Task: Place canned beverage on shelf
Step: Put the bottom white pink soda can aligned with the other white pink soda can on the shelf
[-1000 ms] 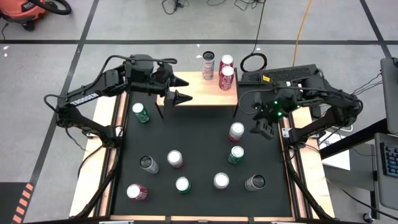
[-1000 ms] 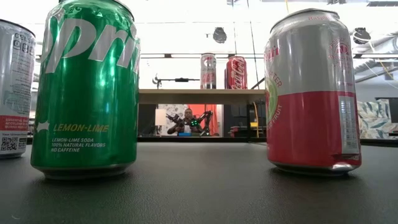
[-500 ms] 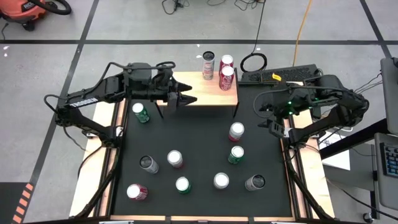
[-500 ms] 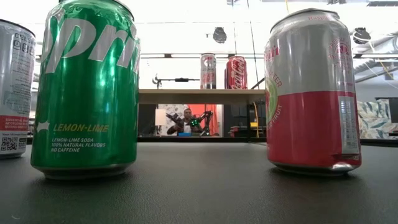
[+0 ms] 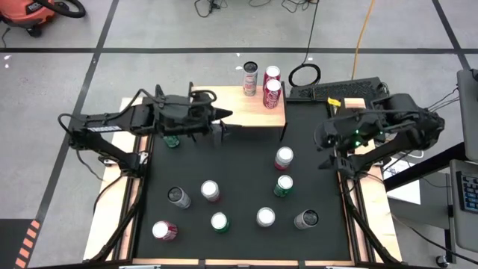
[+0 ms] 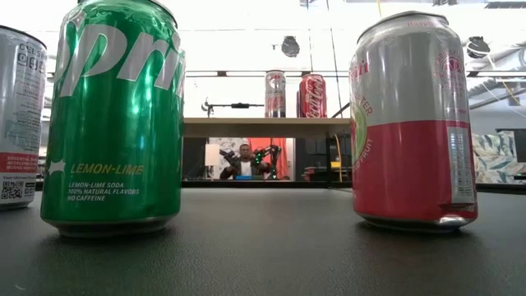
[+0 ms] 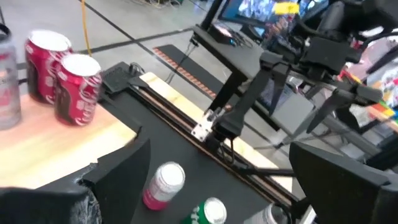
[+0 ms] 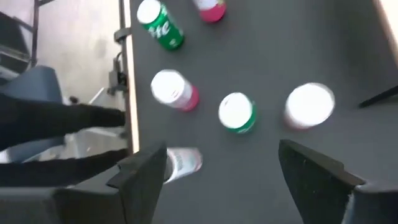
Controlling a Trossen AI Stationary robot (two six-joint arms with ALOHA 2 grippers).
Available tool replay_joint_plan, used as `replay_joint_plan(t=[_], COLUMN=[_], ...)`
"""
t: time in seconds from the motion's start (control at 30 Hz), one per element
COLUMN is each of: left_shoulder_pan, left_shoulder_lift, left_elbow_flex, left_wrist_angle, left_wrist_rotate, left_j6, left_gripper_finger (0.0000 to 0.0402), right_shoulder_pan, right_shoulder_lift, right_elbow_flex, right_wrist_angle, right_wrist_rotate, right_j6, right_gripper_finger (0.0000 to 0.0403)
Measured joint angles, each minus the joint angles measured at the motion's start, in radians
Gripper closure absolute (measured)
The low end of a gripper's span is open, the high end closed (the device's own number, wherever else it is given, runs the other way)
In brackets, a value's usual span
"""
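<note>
Light natural-wood shelf top on thin black legs, carrying two red cans and one can banded silver and red. Black table surface with light wooden side rails. Near the low camera, a green can with white and yellow lettering beside a can grey above and pinkish red below.

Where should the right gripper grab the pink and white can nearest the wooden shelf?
Probably around the mid-body of the upright pink and white can, coming from the right gripper side. Its round wall stands clear there; the green can sits just in front.
</note>
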Motion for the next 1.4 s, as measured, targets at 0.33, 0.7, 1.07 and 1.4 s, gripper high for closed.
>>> replay_joint_plan(t=[0.33,0.7,1.07,1.4], left_shoulder_pan=[-0.090,-0.181,-0.229,-0.230], left_shoulder_lift=[0.021,0.021,0.021,0.021], left_elbow_flex=[0.000,0.000,0.000,0.000], left_wrist_angle=[-0.010,-0.011,-0.051,-0.073], left_wrist_rotate=[0.022,0.157,0.177,0.176], left_j6=[-0.019,0.024,0.061,0.063], left_gripper_finger=[0.0016,0.0016,0.0016,0.0016], right_shoulder_pan=[0.239,0.455,0.520,0.558], right_shoulder_lift=[0.002,0.051,0.170,0.241], right_elbow_flex=[-0.215,-0.422,-0.423,-0.423], right_wrist_angle=[0.143,0.451,0.430,0.367], right_wrist_rotate=[-0.016,0.083,0.116,0.169], right_j6=[0.196,0.283,0.382,0.376], right_gripper_finger=[0.0114,0.0089,0.0013,0.0007])
